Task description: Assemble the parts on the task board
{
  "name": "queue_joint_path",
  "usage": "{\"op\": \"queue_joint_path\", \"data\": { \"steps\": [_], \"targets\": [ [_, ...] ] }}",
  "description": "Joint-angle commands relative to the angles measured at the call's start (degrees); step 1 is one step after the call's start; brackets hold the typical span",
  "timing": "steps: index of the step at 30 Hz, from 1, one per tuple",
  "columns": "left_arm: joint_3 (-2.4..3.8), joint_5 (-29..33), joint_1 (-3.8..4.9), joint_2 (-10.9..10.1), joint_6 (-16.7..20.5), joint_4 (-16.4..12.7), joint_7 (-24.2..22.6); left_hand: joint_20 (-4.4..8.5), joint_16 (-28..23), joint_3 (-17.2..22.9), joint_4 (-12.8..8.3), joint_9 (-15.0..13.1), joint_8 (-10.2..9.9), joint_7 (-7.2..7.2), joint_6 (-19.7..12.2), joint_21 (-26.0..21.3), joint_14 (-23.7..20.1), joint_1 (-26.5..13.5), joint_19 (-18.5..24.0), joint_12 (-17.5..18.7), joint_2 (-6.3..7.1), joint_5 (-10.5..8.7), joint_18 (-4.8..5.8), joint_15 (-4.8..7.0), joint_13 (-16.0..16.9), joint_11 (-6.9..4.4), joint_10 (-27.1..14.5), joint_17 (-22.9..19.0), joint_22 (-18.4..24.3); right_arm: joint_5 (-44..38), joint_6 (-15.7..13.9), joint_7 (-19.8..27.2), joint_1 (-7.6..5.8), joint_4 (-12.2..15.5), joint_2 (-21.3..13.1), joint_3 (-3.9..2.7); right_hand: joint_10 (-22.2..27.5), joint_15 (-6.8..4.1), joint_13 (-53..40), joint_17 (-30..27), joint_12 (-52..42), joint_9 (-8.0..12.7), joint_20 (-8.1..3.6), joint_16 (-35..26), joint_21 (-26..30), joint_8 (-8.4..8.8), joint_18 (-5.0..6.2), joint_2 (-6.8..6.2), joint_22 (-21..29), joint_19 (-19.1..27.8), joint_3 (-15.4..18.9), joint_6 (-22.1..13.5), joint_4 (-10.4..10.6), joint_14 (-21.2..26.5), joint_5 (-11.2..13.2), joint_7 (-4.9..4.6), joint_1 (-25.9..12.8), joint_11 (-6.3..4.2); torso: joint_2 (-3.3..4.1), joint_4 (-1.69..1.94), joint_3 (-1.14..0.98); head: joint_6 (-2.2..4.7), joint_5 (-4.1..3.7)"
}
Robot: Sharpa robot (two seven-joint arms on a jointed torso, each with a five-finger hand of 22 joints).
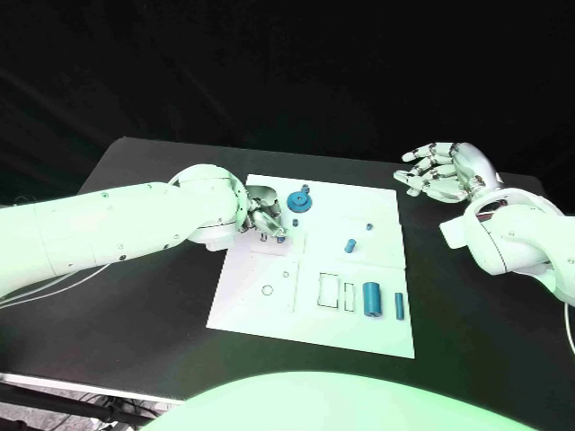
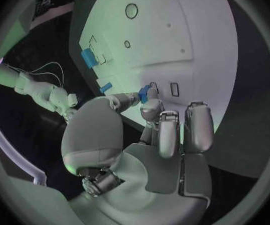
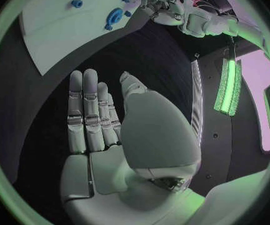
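Note:
The white task board [image 1: 316, 269] lies mid-table. My left hand [image 1: 269, 215] hovers over its far left part and pinches a small blue part [image 2: 144, 92] between thumb and a finger, close above the board [image 2: 172, 35]. A blue round wheel-like part [image 1: 299, 201] stands beside that hand. Two small blue pegs [image 1: 349, 244] [image 1: 368, 226] sit mid-board. A blue cylinder [image 1: 372, 300] and a thin blue pin [image 1: 399, 304] lie at the near right. My right hand [image 1: 446, 172] is off the board's far right corner, fingers straight and empty [image 3: 94, 115].
Rectangular slots [image 1: 329, 289] and a small ring hole [image 1: 267, 290] mark the board's near part. Black table [image 1: 132, 305] surrounds the board. The right wrist view shows the wheel part [image 3: 114, 16] and my left hand [image 3: 163, 7] at the board's edge.

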State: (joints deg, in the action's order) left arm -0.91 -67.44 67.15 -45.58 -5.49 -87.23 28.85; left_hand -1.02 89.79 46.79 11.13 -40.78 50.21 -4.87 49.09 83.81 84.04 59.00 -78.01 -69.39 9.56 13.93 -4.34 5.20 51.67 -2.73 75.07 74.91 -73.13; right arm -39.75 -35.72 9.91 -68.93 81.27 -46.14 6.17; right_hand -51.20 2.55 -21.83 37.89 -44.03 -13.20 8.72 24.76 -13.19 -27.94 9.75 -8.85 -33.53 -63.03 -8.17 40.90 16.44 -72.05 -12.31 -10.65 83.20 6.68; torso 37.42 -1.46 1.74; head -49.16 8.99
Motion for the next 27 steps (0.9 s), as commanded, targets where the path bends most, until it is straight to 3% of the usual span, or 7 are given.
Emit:
{"op": "queue_joint_path", "data": {
  "steps": [1,27],
  "targets": [
    [0.02,-0.99,0.01,0.09,0.66,0.0,-0.27,0.07,0.21,6.31,-6.7,0.01,-0.14,4.19,4.43,0.35,5.96,0.75,-0.45,0.36,-1.43,0.26,0.74,0.47,-0.1,-0.27,0.25,15.09,0.01,-0.51,0.54,0.52,0.05,0.0,0.03,-0.01,0.07,0.15,0.06,0.06,0.29,0.09,0.28,-0.26,0.37,-0.29,0.67,-0.09,0.09,0.05,-0.39,-0.2,0.12,-0.25,-0.19,-0.71,0.37,0.14,0.0,-0.04,-0.03,-0.07,0.11],
    [-0.15,-1.47,-0.05,1.05,-2.95,1.49,0.11,0.09,0.21,6.14,-6.68,0.06,-0.25,4.13,4.42,0.38,5.96,0.63,-0.5,0.35,-1.49,0.03,0.76,0.48,0.0,-0.24,0.28,15.09,-0.08,-0.44,0.63,0.46,0.14,-0.09,0.09,-0.01,0.03,0.17,0.19,0.14,0.28,0.12,0.3,-0.45,0.45,-0.36,0.67,-0.05,0.22,-0.02,-0.37,-0.2,0.2,-0.35,-0.18,-0.72,0.16,0.16,-0.03,-0.09,-0.05,-0.47,0.16]
  ]
}}
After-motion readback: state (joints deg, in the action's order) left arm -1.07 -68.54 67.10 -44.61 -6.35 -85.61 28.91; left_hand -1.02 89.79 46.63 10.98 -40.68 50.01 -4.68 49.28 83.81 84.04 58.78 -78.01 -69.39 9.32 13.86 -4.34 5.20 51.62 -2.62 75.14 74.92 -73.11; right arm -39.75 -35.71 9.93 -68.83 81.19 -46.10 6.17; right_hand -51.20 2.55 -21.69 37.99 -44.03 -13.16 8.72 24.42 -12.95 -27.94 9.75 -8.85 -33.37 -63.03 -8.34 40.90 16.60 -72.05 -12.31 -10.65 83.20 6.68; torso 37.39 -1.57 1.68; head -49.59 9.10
